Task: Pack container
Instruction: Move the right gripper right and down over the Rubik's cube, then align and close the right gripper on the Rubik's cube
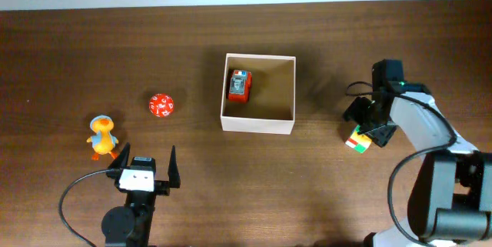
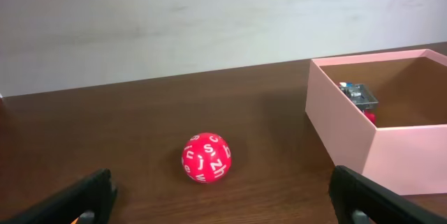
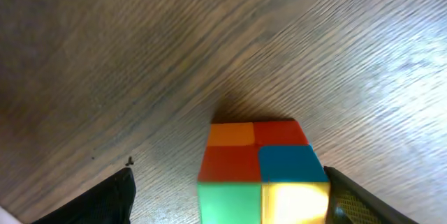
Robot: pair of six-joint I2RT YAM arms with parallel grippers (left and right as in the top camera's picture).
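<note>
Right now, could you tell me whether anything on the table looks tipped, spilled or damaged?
Nothing stands out. The container sits upright with a red toy inside. The red ball, the duck and the colour cube rest on the table, all intact as far as I can see.

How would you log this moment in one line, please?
right pincer: open, straddling colour cube | left pincer: open, empty | container: holds red toy car | outside: lettered ball, duck

colour cube [image 3: 260, 172] cut off at bottom edge.
</note>
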